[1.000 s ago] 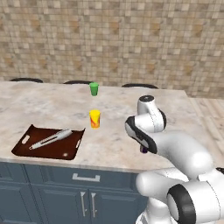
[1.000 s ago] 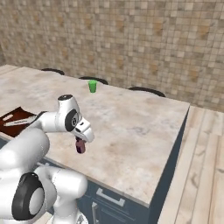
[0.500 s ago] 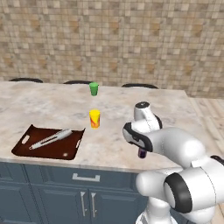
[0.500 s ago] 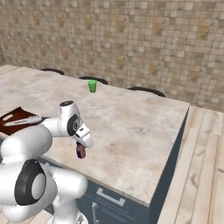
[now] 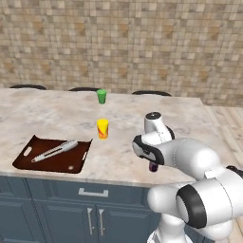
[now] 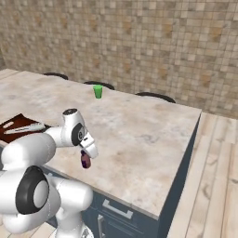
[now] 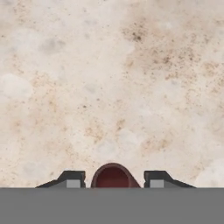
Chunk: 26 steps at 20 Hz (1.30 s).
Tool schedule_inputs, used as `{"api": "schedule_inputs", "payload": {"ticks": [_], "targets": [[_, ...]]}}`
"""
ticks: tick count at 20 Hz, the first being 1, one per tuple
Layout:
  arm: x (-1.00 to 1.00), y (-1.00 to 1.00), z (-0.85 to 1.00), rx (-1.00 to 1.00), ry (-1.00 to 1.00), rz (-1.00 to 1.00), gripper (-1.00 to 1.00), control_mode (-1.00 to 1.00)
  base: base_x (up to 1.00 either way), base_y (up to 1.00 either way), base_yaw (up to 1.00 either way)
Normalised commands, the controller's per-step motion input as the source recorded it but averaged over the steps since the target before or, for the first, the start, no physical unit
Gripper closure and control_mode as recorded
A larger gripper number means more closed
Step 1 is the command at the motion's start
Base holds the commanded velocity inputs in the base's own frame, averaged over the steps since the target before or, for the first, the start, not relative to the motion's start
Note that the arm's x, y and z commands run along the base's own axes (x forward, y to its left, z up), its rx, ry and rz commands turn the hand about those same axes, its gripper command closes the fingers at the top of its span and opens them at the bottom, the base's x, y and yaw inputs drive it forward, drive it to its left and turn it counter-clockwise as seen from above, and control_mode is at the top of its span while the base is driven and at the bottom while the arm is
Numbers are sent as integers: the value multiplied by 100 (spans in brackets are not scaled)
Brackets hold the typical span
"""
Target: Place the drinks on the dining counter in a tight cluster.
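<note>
Lowered gripper (image 7: 113, 177) loosely brackets maroon bottle (image 7: 112, 176).

No text, label or number can be read anywhere (the yellow cup (image 5: 103, 128) shows an orange mark, not letters).
</note>
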Motion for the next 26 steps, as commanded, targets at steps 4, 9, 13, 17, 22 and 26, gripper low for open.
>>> {"api": "schedule_inputs", "payload": {"ticks": [4, 9, 13, 17, 22, 26], "targets": [[-15, 0, 3, 0, -9, -5, -100, -100, 0, 0, 0], [-18, 0, 17, 0, -3, -1, -100, -100, 0, 0, 0], [-19, 0, 29, 1, 0, 0, -100, -100, 0, 0, 0], [-48, 1, 25, 7, 0, 0, -100, -100, 0, 0, 0], [-60, 6, 1, 3, 0, 15, -100, -100, 0, 0, 0], [-71, 3, 0, 0, -6, 29, -100, -100, 0, 0, 0]]}}
